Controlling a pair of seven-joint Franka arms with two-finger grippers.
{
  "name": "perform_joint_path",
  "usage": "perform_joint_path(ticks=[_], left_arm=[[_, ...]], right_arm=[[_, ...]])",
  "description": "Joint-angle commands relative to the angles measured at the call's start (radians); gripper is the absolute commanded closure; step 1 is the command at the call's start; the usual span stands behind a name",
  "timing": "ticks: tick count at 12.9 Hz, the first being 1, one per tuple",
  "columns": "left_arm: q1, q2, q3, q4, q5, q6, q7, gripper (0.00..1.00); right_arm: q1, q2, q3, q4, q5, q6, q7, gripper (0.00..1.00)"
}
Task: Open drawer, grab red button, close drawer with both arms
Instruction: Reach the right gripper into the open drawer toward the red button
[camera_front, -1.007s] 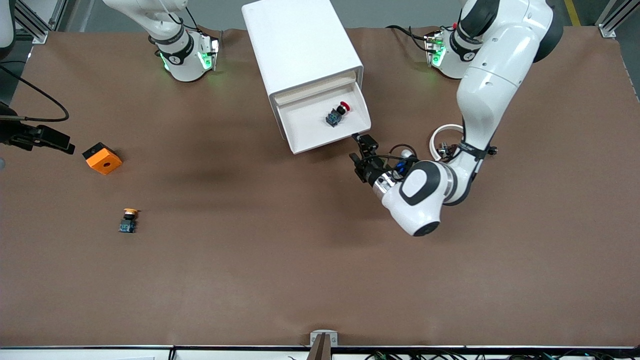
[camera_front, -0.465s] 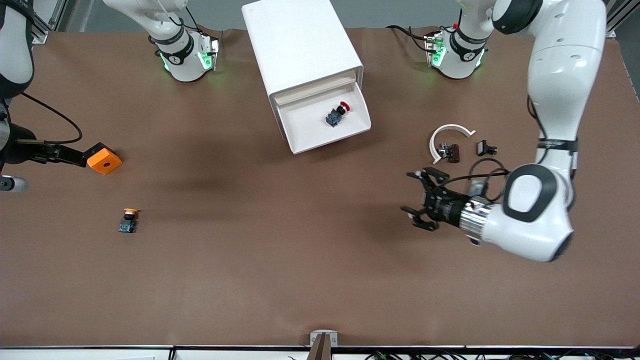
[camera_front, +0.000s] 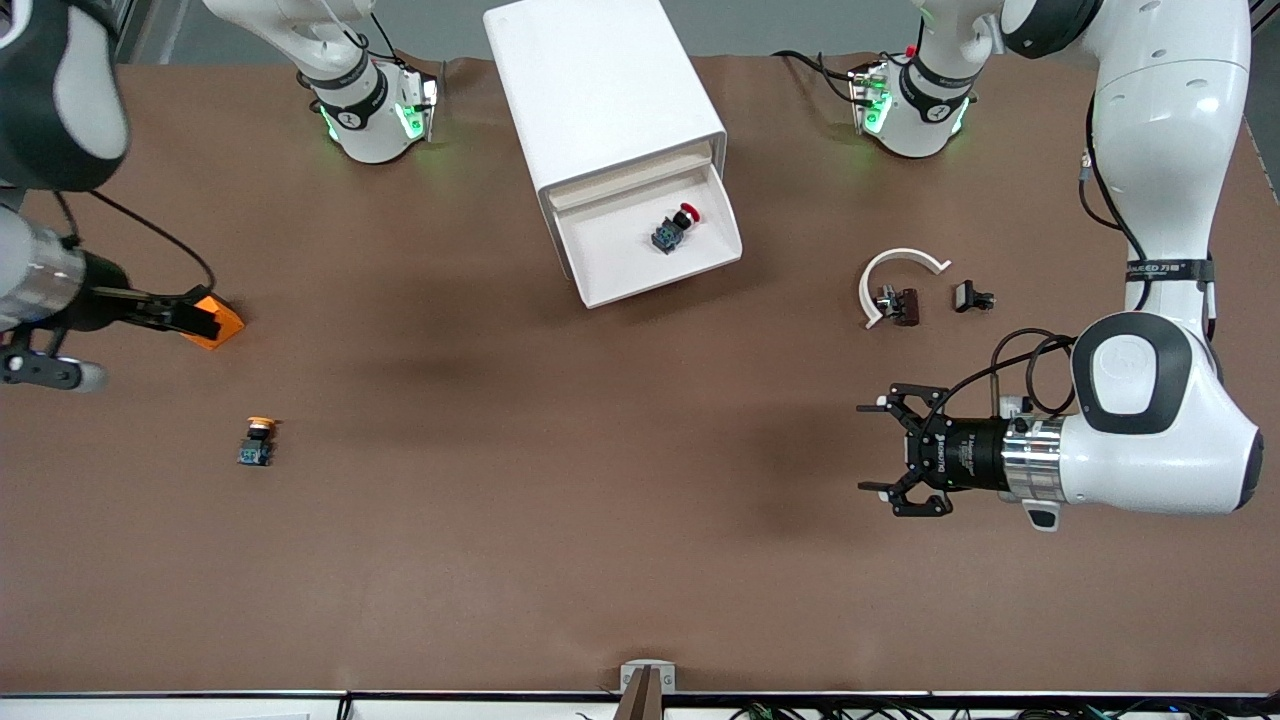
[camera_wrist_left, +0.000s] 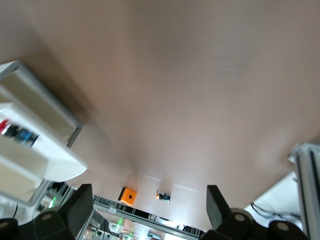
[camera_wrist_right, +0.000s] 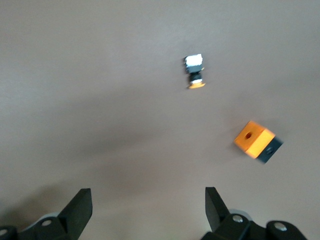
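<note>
Inside the open drawer (camera_front: 650, 245) of the white cabinet (camera_front: 600, 95), the button (camera_front: 673, 228) is lying on its side, its red cap pointing toward the cabinet's body and its blue base toward the drawer's front lip. The drawer is standing pulled out toward the front camera, and the left wrist view is also showing it open with the button (camera_wrist_left: 15, 132) inside.

Over bare tabletop (camera_front: 600, 520) toward the left arm's end, the left gripper (camera_front: 885, 455) is hovering at a slant with its fingers spread wide and nothing between them. A white curved piece (camera_front: 893, 275) with small dark parts beside it is lying on the table between this gripper and the left arm's base.

Toward the right arm's end of the table, the right gripper (camera_front: 190, 312) is hanging over the orange cube (camera_front: 222, 322), partly covering it in the front view. The right wrist view is showing its fingers (camera_wrist_right: 80, 207) parted and empty, with the cube (camera_wrist_right: 254, 140) and the orange-capped button (camera_wrist_right: 194, 72) below. The orange-capped button (camera_front: 257, 441) is resting nearer to the front camera than the cube.
</note>
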Motion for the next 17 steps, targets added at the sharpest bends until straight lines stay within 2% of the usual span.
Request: perform_joint_path(ticks=[1, 3, 5, 7, 9, 10, 15, 17], left_arm=[[-0.002, -0.016, 0.04, -0.009, 0.018, 0.014, 0.186, 0.0], [0.003, -0.026, 0.048, -0.011, 0.02, 0.01, 0.227, 0.0], [-0.006, -0.068, 0.038, -0.015, 0.111, 0.008, 0.309, 0.0], [-0.058, -0.076, -0.002, -0.035, 0.186, 0.009, 0.363, 0.0], [-0.14, -0.072, -0.009, -0.037, 0.364, 0.01, 0.371, 0.0], [-0.17, -0.067, -0.012, -0.037, 0.407, 0.011, 0.373, 0.0], [-0.224, -0.078, -0.012, -0.075, 0.458, 0.022, 0.553, 0.0], [-0.241, -0.082, -0.021, -0.094, 0.558, -0.006, 0.572, 0.0]], right_arm=[[0.108, -0.001, -0.003, 0.015, 0.032, -0.022, 0.228, 0.0], [0.162, -0.001, -0.003, 0.006, 0.122, -0.011, 0.353, 0.0], [0.214, 0.004, -0.003, 0.012, 0.188, -0.014, 0.443, 0.0], [0.297, 0.01, -0.003, 0.008, 0.193, -0.004, 0.525, 0.0], [0.367, 0.024, -0.003, 0.009, 0.229, 0.044, 0.579, 0.0], [0.407, 0.04, -0.004, 0.011, 0.239, 0.079, 0.618, 0.0], [0.611, 0.152, -0.004, 0.015, 0.23, 0.225, 0.949, 0.0], [0.665, 0.195, -0.006, 0.015, 0.225, 0.295, 1.028, 0.0]])
